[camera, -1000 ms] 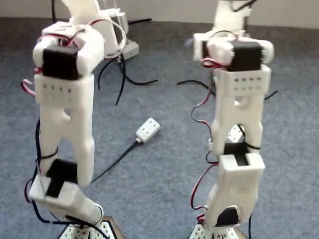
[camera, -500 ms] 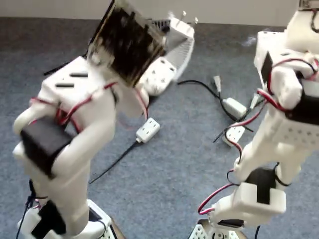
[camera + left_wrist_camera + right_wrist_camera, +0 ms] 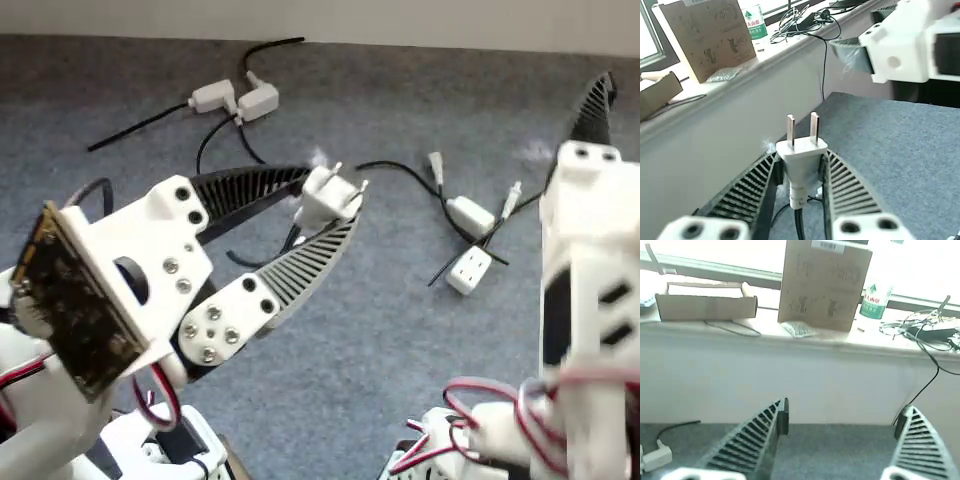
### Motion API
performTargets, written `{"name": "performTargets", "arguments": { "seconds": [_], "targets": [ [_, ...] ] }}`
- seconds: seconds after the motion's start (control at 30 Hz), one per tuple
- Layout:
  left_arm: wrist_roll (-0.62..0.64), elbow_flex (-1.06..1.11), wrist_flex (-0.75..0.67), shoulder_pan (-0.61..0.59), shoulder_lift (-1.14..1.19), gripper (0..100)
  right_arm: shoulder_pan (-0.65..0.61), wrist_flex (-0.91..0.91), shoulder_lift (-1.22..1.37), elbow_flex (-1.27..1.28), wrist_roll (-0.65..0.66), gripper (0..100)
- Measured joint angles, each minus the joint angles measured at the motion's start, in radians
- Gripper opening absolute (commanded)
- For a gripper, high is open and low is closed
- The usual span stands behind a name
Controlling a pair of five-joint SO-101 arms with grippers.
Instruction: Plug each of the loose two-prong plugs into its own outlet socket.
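The left hand [image 3: 332, 192] is closed on a white two-prong plug [image 3: 325, 196], its ribbed black fingers [image 3: 262, 187] pressed against either side of the body. In the left wrist view the plug [image 3: 801, 150] stands upright in that hand [image 3: 801, 165], both flat prongs pointing up and its black cable dropping down between the fingers. On the grey worktop [image 3: 400, 330], a white outlet socket [image 3: 468, 269] lies at about four o'clock from the held plug and well apart from it. Another outlet socket [image 3: 471, 214] rests just beside that socket, at its twelve o'clock. Two white cable ends [image 3: 237, 99] lie touching each other at about eleven o'clock from the held plug. The right hand [image 3: 845, 415] is spread wide with nothing in it.
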Motion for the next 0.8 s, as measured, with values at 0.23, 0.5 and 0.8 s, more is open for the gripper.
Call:
{"name": "performTargets", "arguments": {
  "seconds": [0.23, 0.5, 0.8],
  "targets": [
    [0.091, 0.212, 0.021, 0.0, -0.063, 1, 0.006, 0.0, -0.216, 0.028, -0.017, 33.6],
    [0.097, 0.858, -0.213, -0.061, -0.318, 1, 0.003, 0.0, -0.476, 0.493, -0.017, 33.6],
    [0.098, 1.7, -0.548, -0.287, -0.5, 1, 0.002, -0.006, -0.756, 0.838, -0.018, 33.6]
  ]
}}
